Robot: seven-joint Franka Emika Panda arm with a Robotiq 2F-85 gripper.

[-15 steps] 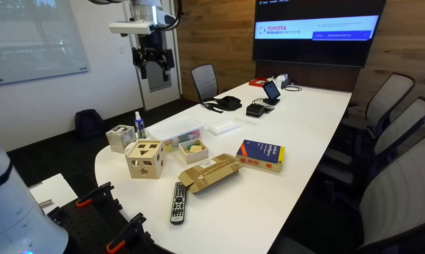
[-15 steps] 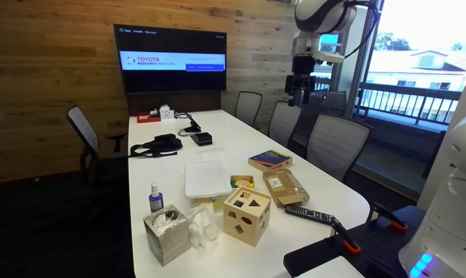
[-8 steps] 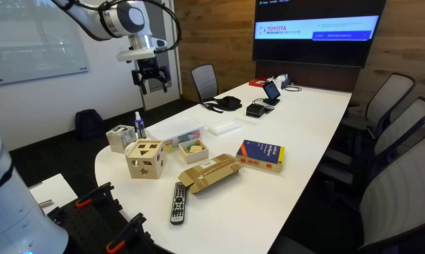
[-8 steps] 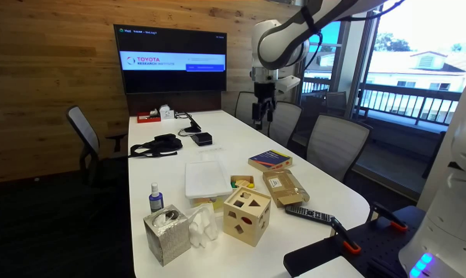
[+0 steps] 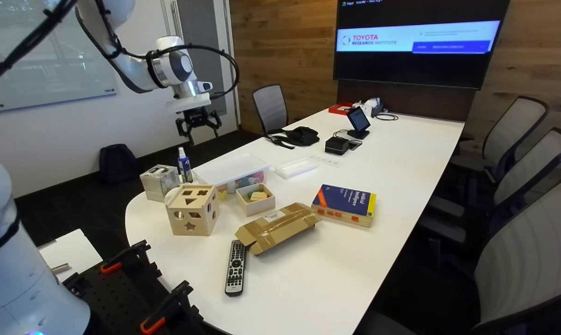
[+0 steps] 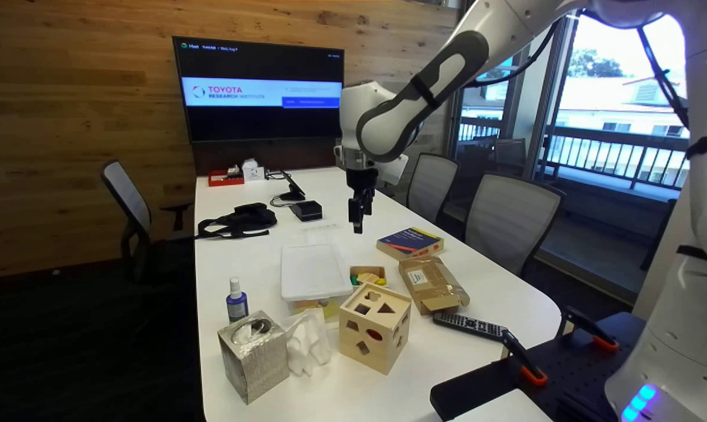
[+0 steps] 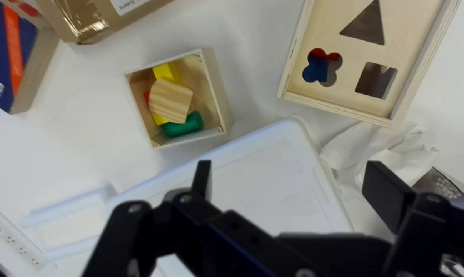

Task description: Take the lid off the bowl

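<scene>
The bowl is a clear plastic container [image 5: 244,182] on the white table, with coloured pieces showing through its wall; its wall also shows in the other exterior view [image 6: 330,308]. The flat whitish lid [image 5: 231,168] lies on top of it, and also shows in an exterior view [image 6: 312,272] and the wrist view [image 7: 266,184]. My gripper [image 5: 203,138] is open and empty in the air, pointing down, well above the table; it also shows in an exterior view [image 6: 360,223]. In the wrist view, the fingers [image 7: 287,173] stand apart over the lid's picture, hiding its lower part.
A wooden cube with cut-out holes [image 5: 192,209], a small wooden box of blocks [image 5: 256,200], a tissue box [image 6: 254,354] and a spray bottle [image 6: 237,302] stand close round the container. A whitish plastic piece [image 5: 295,168], cardboard package [image 5: 278,227], book [image 5: 344,204] and remote [image 5: 235,267] lie nearby.
The arm has reached out and my gripper has come down in both exterior views, moving nearer to the container. It stays open. The objects on the table have not moved.
</scene>
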